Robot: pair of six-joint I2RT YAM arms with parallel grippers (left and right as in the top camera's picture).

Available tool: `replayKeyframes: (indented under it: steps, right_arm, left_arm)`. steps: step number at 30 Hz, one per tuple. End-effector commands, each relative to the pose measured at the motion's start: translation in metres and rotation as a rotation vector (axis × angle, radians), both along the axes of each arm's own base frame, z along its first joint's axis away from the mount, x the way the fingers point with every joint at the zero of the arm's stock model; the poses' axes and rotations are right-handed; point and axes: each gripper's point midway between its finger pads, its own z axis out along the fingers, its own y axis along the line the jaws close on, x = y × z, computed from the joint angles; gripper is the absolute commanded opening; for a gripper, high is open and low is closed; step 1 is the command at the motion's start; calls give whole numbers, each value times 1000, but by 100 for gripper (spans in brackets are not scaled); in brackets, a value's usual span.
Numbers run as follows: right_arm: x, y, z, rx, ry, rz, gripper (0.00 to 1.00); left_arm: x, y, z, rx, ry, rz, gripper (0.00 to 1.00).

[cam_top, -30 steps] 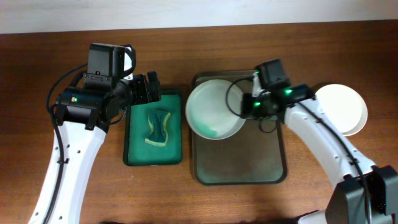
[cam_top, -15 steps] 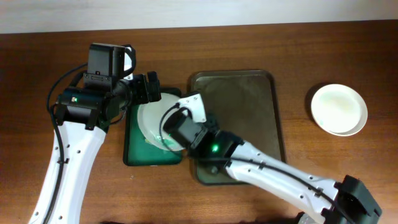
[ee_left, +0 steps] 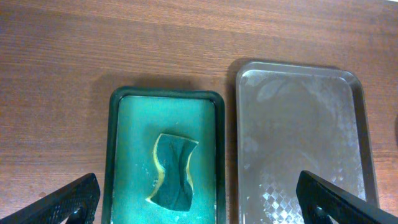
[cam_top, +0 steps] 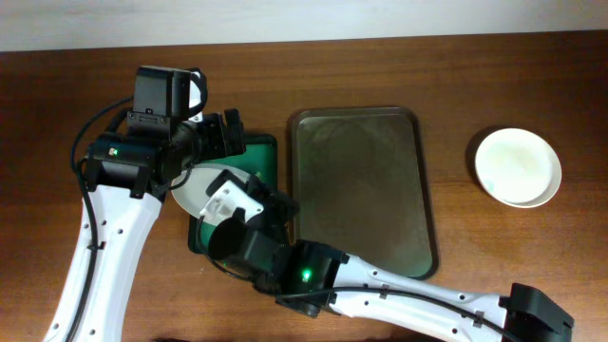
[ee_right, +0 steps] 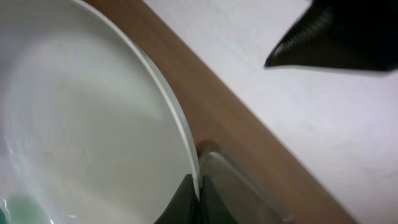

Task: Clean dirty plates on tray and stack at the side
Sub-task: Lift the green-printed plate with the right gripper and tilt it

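Your right fingers [ee_right: 189, 202] clamped the plate [cam_top: 201, 186] by its rim over the green tray [cam_top: 271, 157], just nearer than your spread left fingers [cam_top: 231, 135].

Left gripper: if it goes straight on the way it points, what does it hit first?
Likely the green tray, at or just beside the sponge, going by the open left gripper in its wrist view. Overhead, the plate sits close by, so depth is unclear.

Overhead, the right arm [cam_top: 255, 245] sprawls over most of the round white plate [cam_top: 195, 185] and the small green plastic tray [cam_top: 261, 152]. On the right wrist camera the plate's blurred, running off the left and bottom edges.
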Motion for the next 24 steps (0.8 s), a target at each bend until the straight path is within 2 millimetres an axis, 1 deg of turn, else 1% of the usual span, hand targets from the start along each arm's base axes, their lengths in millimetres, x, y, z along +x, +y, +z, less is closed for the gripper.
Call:
replayKeyframes:
  steps: [1,4,11,12,14,15,16,17,18,19,20,22,23,24]
  right_arm:
    - [-3,-5,30,-92,-116,-20,4]
    - [-2,-7,33,-96,-132,-33,4]
    - [-2,-7,33,-88,-132,-38,4]
    - [-1,-8,32,-57,-121,-53,4]
    - [-3,-13,22,56,-64,-105,4]
    - [-6,-15,12,129,-8,-136,4]
    - [-8,-15,3,167,44,-141,4]
    - [-12,-14,-12,215,133,-141,4]
    - [-18,-16,-33,285,274,-162,4]
    - [-21,-19,-50,361,407,-205,4]
    - [-24,-19,-59,401,495,-213,4]
    - [-20,-16,-68,464,652,-179,4]
    - [-14,-20,-68,501,709,-171,4]
    - [-4,-29,-63,562,778,-166,4]
  left_arm:
    - [1,2,0,8,-2,3,99]
    - [1,2,0,8,-1,3,99]
    - [1,2,0,8,-1,3,99]
    - [1,2,0,8,-1,3,100]
    - [1,2,0,8,-1,3,100]
    - [1,2,0,8,-1,3,99]
    - [1,2,0,8,-1,3,99]
    - [1,2,0,8,-1,3,99]
    - [1,2,0,8,-1,3,100]
    - [1,2,0,8,-1,3,99]
    - [1,2,0,8,-1,3,99]
    - [1,2,0,8,-1,3,99]
    - [1,2,0,8,-1,3,99]
    - [1,2,0,8,-1,3,99]
